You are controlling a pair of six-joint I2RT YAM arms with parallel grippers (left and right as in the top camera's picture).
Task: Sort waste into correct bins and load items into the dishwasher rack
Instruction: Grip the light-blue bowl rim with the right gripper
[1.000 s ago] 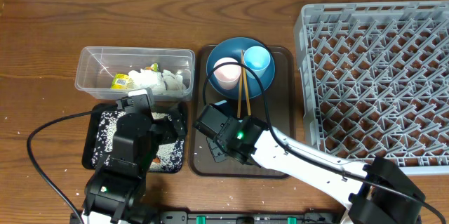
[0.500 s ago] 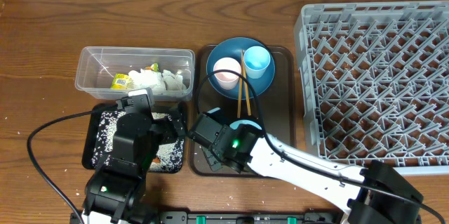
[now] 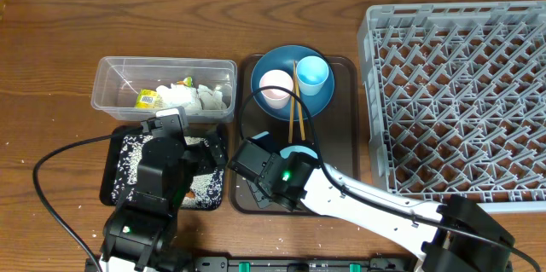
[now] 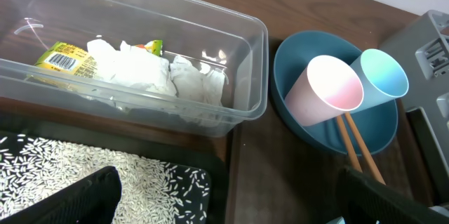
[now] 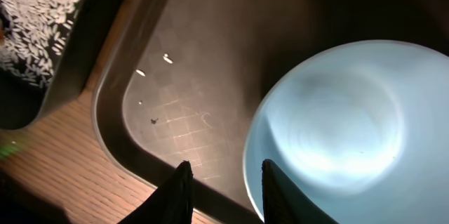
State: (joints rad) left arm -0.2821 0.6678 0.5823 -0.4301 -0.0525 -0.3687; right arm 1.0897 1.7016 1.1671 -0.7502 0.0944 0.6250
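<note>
The light blue bowl (image 3: 299,151) (image 5: 330,126) sits upright on the brown serving tray (image 3: 341,148). My right gripper (image 3: 258,192) (image 5: 228,196) is open at the bowl's front-left edge, with one finger over its rim and the other over the bare tray. In the dark blue bowl (image 3: 290,57) lie the pink-lined white cup (image 3: 275,89), the light blue cup (image 3: 312,74) and the chopsticks (image 3: 296,110). My left gripper (image 3: 192,140) (image 4: 238,206) hangs wide open and empty over the right end of the black tray (image 3: 115,174), which holds rice (image 4: 84,175). The clear tub (image 3: 115,76) holds the wrapper (image 4: 63,57) and tissue (image 4: 133,69).
The grey dishwasher rack (image 3: 461,93) fills the right side, with nothing on its pegs. A few rice grains (image 5: 167,59) lie on the brown tray near its front-left corner. A black cable (image 3: 60,157) loops over the table at the left.
My right arm has slid toward the front left of the brown tray, uncovering the light blue bowl. The left arm has not moved.
</note>
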